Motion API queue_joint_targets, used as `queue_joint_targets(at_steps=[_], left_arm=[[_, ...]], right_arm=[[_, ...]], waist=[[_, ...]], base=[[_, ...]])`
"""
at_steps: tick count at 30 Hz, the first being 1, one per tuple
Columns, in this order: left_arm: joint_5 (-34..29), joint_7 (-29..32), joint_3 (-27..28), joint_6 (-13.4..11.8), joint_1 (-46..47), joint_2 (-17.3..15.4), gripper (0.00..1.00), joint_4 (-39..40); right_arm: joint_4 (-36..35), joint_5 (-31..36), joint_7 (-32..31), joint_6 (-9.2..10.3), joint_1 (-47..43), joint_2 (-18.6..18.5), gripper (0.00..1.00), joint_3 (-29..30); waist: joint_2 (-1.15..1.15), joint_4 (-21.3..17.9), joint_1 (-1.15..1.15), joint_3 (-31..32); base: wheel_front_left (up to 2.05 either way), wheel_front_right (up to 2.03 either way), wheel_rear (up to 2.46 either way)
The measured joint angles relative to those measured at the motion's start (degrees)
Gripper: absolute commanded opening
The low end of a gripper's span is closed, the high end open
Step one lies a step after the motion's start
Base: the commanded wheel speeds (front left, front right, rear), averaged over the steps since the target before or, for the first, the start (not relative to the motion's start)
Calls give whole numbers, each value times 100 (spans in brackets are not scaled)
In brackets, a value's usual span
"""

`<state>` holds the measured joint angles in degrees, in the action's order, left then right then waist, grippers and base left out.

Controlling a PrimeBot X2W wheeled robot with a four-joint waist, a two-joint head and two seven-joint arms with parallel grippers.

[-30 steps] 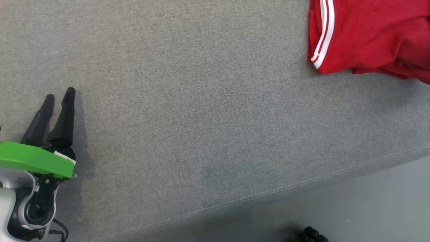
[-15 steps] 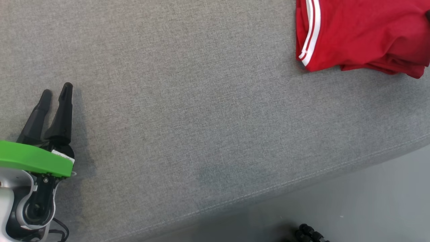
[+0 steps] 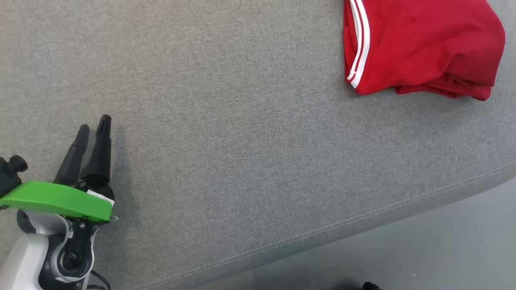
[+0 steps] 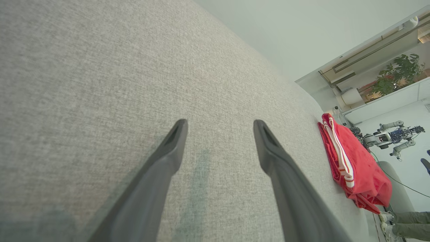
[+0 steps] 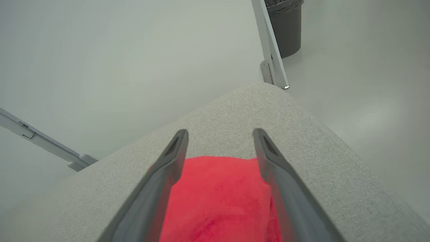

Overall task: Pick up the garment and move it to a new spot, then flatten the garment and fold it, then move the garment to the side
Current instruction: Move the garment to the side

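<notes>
Folded red garment (image 3: pixel 419 44) lies on grey cushion (image 3: pixel 242 121); my R gripper (image 5: pixel 220 131) spread wide raised off to the side of it, L gripper (image 4: pixel 220 123) also wide, both empty

Loads of bare grey cushion (image 3: pixel 250 133) to sweep across between the left gripper (image 3: pixel 94 123) at the near left and the folded red garment (image 3: pixel 419 48) at the far right (that bundle's the one lump in the way). Past the front seam it's just floor (image 3: pixel 443 249).
</notes>
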<state>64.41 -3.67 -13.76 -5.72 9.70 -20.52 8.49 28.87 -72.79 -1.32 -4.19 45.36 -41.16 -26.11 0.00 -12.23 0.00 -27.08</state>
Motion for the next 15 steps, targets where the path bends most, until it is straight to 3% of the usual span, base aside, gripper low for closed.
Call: queue_joint_targets(at_steps=[8,15], left_arm=[[38,-25,-260,119,-2,243,100,-59],[38,-101,-287,145,-7,312,100,-78]], right_arm=[[-223,172,375,9,-117,691,100,-250],[37,123,564,126,-754,942,100,-349]], waist=[[0,246,0,246],[0,592,0,347]], base=[[0,0,0],[0,0,0]])
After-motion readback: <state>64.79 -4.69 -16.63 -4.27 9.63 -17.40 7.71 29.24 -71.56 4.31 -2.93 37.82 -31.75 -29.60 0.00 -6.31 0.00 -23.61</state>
